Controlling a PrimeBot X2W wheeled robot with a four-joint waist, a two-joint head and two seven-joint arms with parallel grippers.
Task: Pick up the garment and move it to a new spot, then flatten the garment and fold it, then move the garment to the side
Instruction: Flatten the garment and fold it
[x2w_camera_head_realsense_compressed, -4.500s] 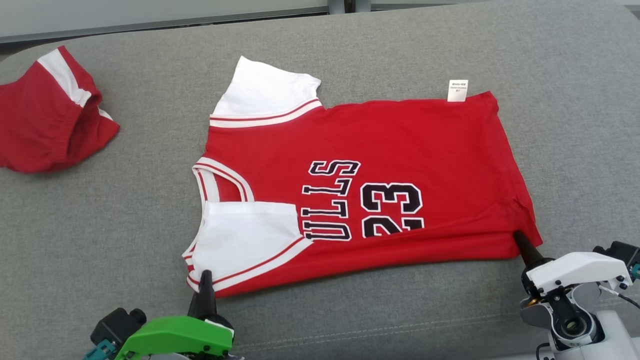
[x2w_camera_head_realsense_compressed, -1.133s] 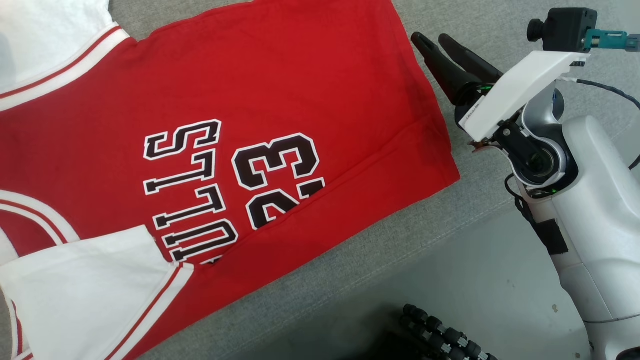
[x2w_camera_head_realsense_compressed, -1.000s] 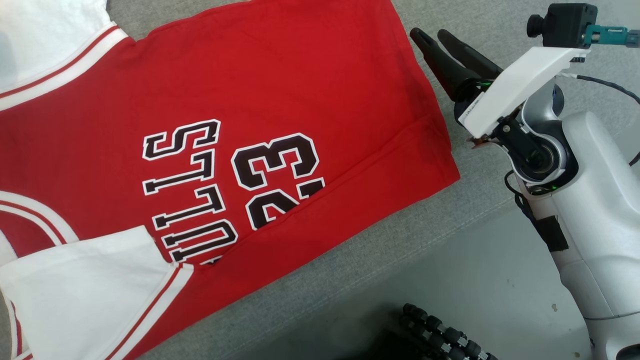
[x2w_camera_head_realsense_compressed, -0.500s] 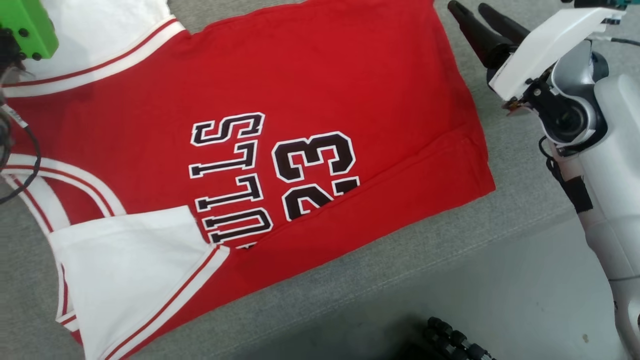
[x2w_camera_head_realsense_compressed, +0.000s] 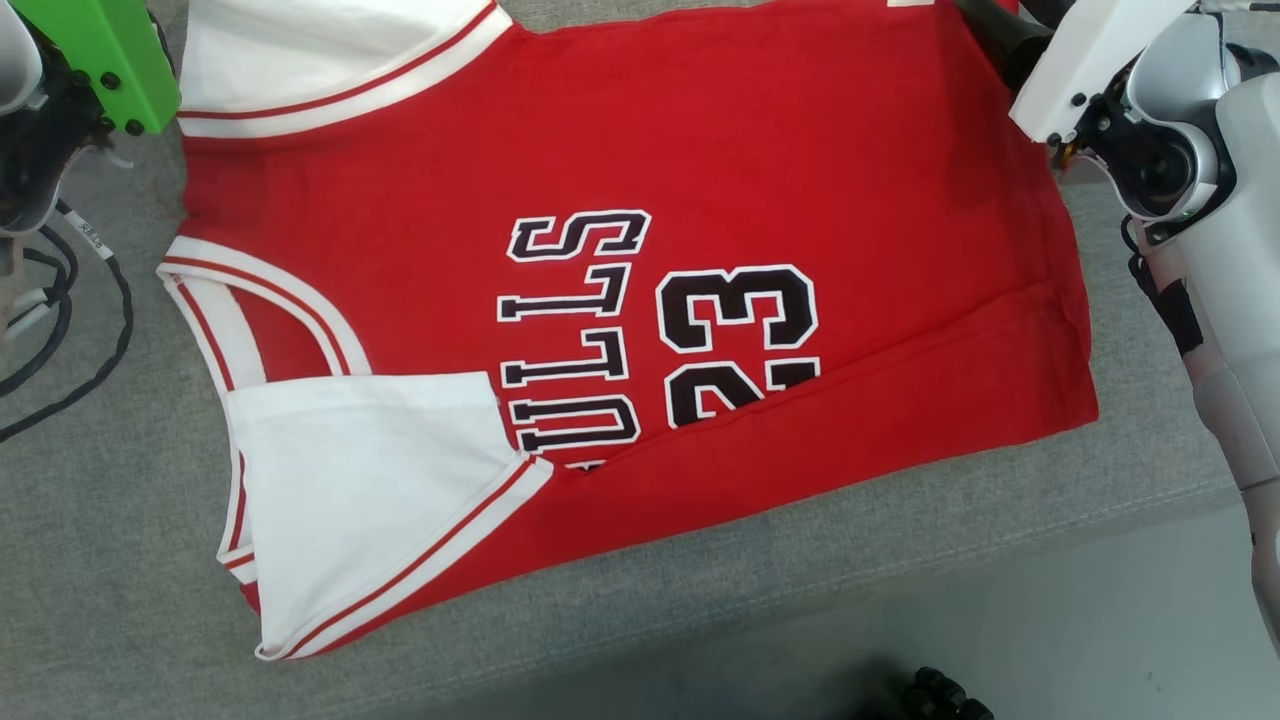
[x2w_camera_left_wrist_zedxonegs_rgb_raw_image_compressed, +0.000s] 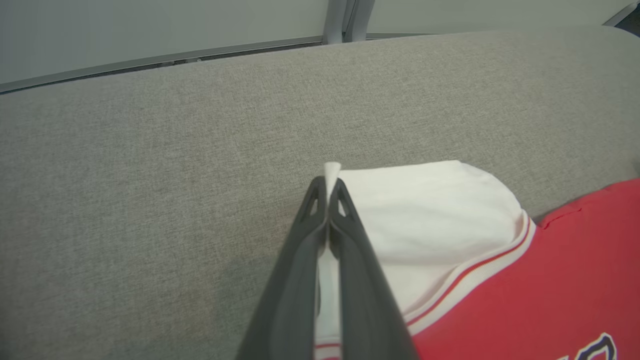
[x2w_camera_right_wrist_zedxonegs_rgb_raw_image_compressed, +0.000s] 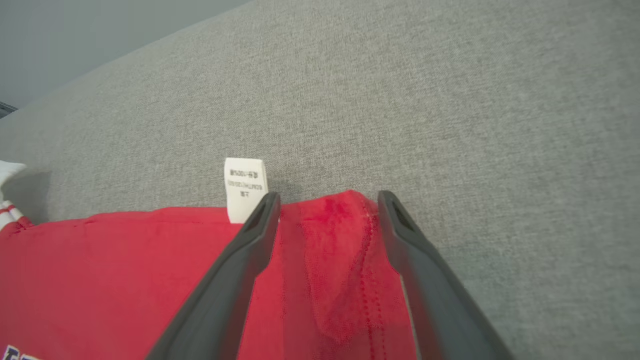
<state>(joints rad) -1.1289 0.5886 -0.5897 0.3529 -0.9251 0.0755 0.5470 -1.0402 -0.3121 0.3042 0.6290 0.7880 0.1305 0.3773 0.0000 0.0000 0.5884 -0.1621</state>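
Jaws, left: pressed together on the outer edge of the garment's (x2w_camera_head_realsense_compressed: 760, 150) far white sleeve (x2w_camera_left_wrist_zedxonegs_rgb_raw_image_compressed: 430, 210); a tip of white cloth pokes out past the dark fingers (x2w_camera_left_wrist_zedxonegs_rgb_raw_image_compressed: 300, 260)
Jaws, right: standing apart, one finger to each side of the bunched far hem corner (x2w_camera_right_wrist_zedxonegs_rgb_raw_image_compressed: 330, 240); one fingertip sits just beside the white care label (x2w_camera_right_wrist_zedxonegs_rgb_raw_image_compressed: 245, 187); whether they press on the cloth cannot be told
Garment: red jersey spread flat on the grey fabric worktop (x2w_camera_head_realsense_compressed: 110, 560), close to its front edge; neck to the robot's left, hem to its right
Folds: near long edge turned up over the front, cutting off the bottom of the black "23" (x2w_camera_head_realsense_compressed: 740, 310) and the lettering beside it; near white sleeve (x2w_camera_head_realsense_compressed: 360, 470) laid over the chest
Surroundings: green wrist housing (x2w_camera_head_realsense_compressed: 100, 50) at the head view's upper left; white right arm (x2w_camera_head_realsense_compressed: 1240, 260) down its right side; pale floor (x2w_camera_head_realsense_compressed: 1100, 620) beyond the worktop's front edge
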